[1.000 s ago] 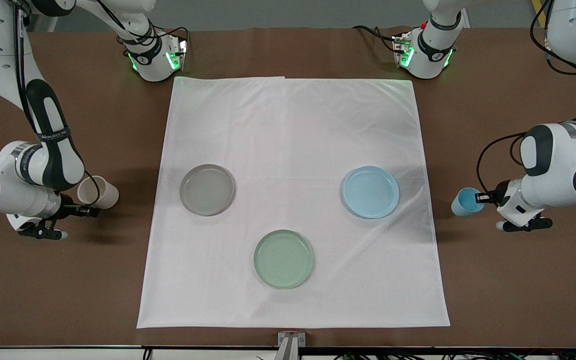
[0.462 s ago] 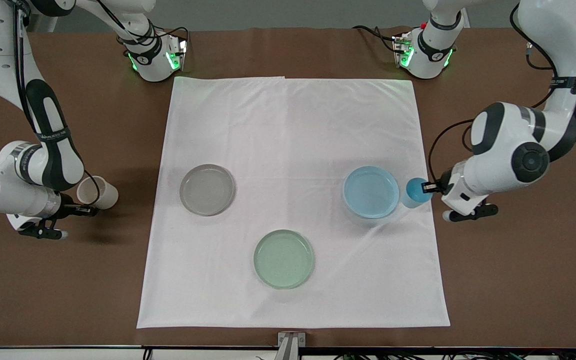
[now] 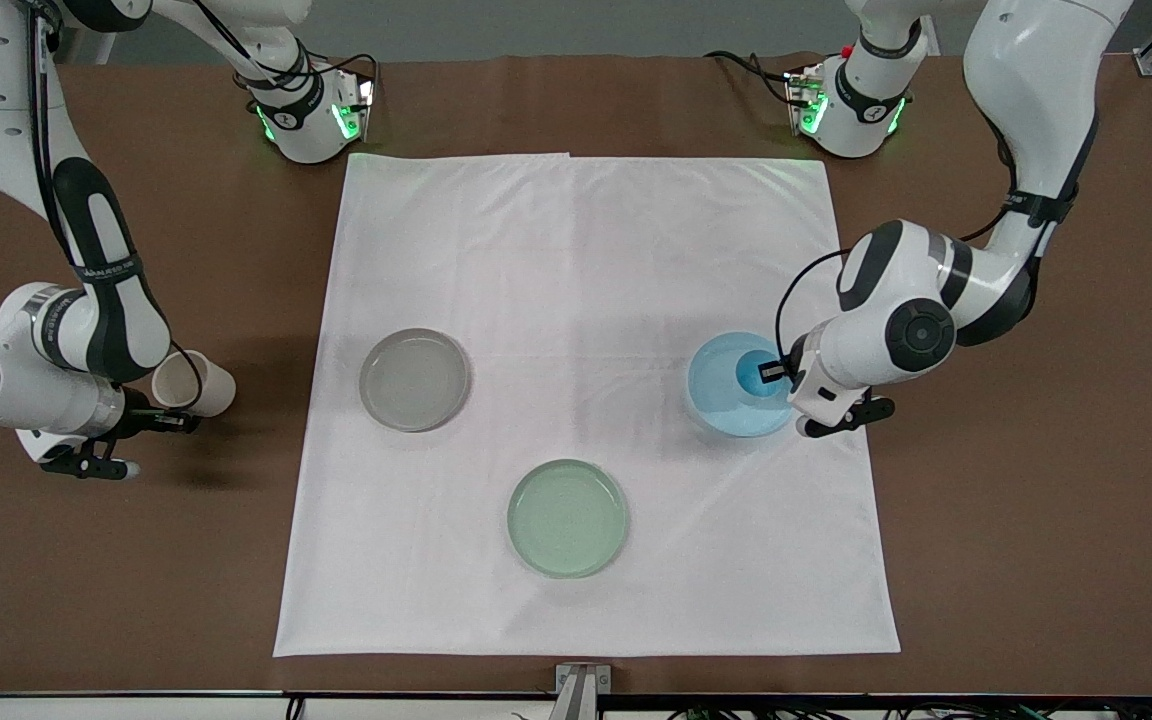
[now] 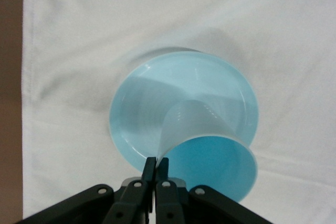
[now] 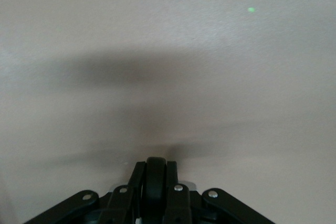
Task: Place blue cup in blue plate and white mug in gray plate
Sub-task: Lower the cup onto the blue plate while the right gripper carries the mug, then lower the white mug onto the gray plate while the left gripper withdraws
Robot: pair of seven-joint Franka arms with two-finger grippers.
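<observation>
On the white cloth (image 3: 576,260), the left gripper (image 3: 774,371) pinches the blue cup (image 3: 754,372) over the blue plate (image 3: 721,405), unreleased, while the right gripper (image 3: 174,421) clamps the white mug's (image 3: 194,384) handle off the cloth, well apart from the gray plate (image 3: 414,379).

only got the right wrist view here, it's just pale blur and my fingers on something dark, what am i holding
Observer: The right gripper is shut on the white mug, pinching its black handle, beside the white cloth at the right arm's end.
Operator: where's the gray plate from there
Observer: The gray plate sits on the cloth, bare, toward the middle from the mug.
Operator: and the other arm
Observer: The left gripper holds the blue cup by its rim over the blue plate.
</observation>
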